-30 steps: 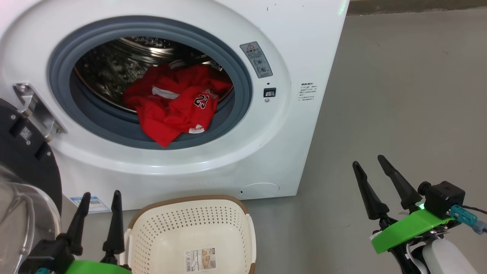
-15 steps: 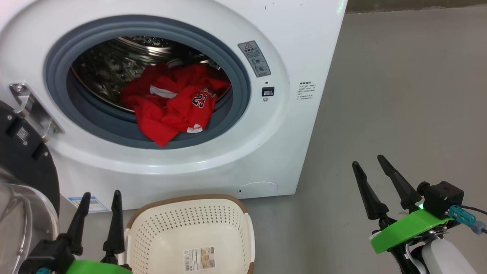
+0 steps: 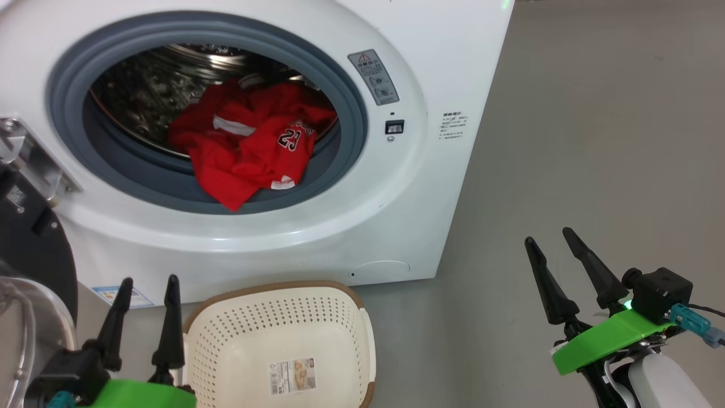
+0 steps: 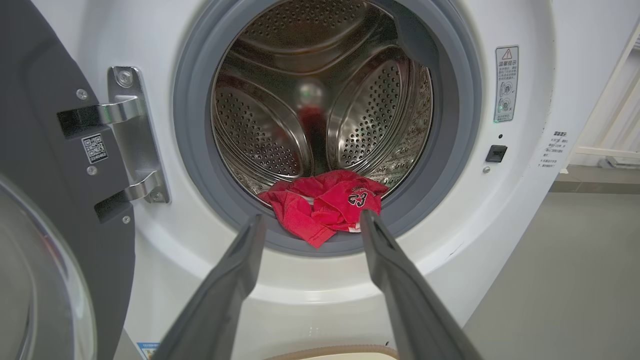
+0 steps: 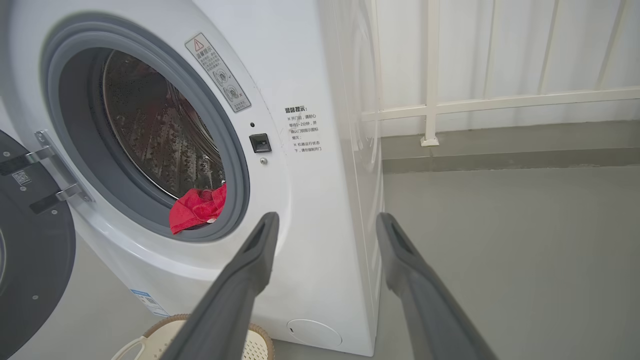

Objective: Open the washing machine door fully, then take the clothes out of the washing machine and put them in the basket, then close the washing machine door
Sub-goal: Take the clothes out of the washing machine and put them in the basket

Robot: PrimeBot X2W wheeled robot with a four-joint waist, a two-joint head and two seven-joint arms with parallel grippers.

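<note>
The red jerseys [image 3: 243, 150] lie heaped in the washing machine [image 3: 453, 68] at the drum [image 3: 141, 96] lip, a corner drooping over the grey rubber ring [image 3: 348, 153]. Soft, light and limp, they should bunch easily; that drooping fold looks the best pinch. Left hand [image 3: 149, 279] and right hand [image 3: 549, 236] hover with fingers apart, empty.
</note>
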